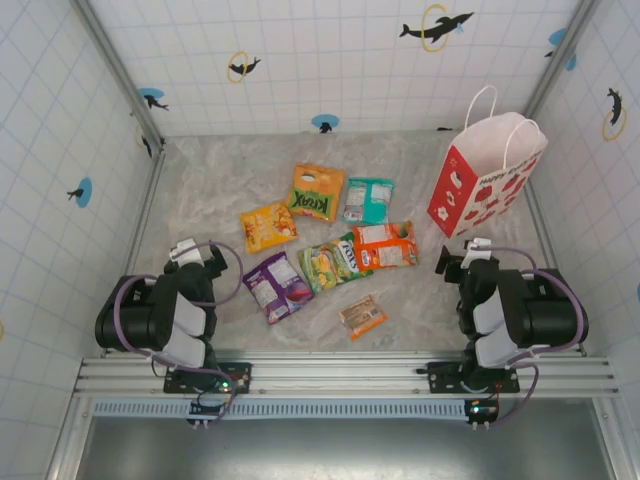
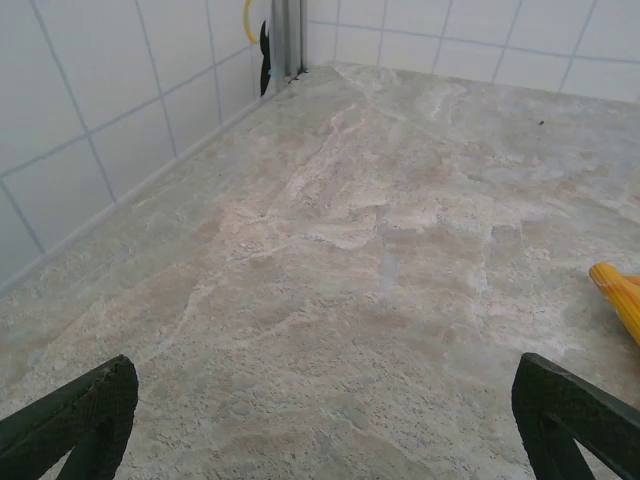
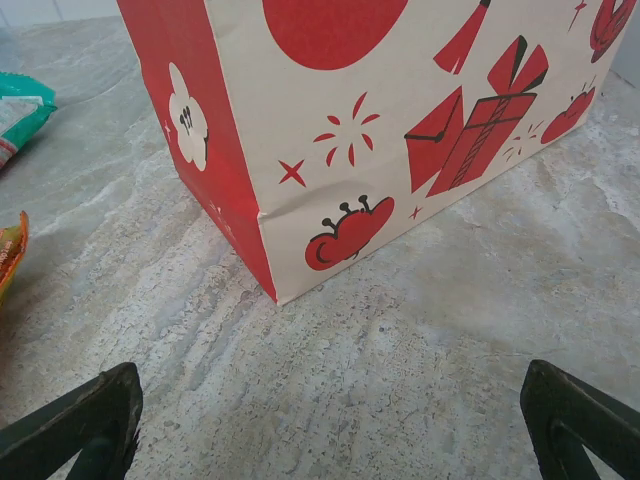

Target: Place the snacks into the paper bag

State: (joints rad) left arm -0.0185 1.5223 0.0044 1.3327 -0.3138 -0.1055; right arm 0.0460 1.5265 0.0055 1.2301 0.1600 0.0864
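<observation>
Several snacks lie flat in the middle of the table: an orange-green Krax packet [image 1: 316, 191], a yellow-orange one [image 1: 268, 227], teal [image 1: 368, 200], orange [image 1: 385, 245], green [image 1: 335, 263], purple [image 1: 276, 285] and a small clear wrapped bar [image 1: 362, 316]. The paper bag [image 1: 487, 175] stands upright at the far right, its mouth open and its handles up. My left gripper [image 1: 197, 255] is open and empty, low at the near left, just left of the purple packet. My right gripper [image 1: 465, 258] is open and empty, facing the bag's near corner [image 3: 270, 290].
Tiled walls close the table [image 1: 200, 190] on the left, back and right. In the left wrist view, bare marble lies ahead of the left gripper [image 2: 325, 420], with the yellow-orange packet's edge [image 2: 620, 295] at the right. The right wrist view has the teal packet [image 3: 22, 110] at left.
</observation>
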